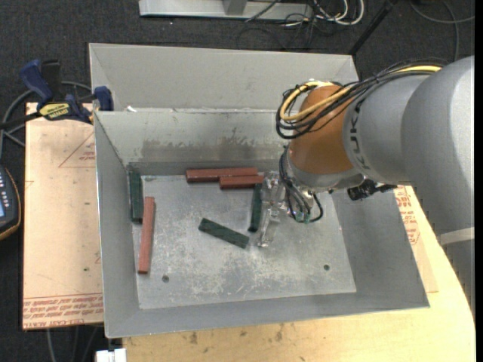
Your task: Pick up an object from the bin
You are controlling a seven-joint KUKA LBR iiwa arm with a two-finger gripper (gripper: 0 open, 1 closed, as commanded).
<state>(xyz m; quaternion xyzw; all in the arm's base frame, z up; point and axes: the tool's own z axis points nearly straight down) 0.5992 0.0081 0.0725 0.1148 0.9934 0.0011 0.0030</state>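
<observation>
As the end effector [266, 221] hung beside a dark green bar [256, 207] in the bin [226, 281], we could not tell whether it was open.

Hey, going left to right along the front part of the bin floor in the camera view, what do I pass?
dark green flat bar at the left wall → reddish-brown flat bar beside it → slanted dark green bar mid-floor → gripper

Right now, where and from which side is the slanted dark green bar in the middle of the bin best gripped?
Probably mid-length, across its narrow width, coming straight down. The dark green bar lies flat with nothing against either long side; the end nearest the gripper looks crowded.
</observation>
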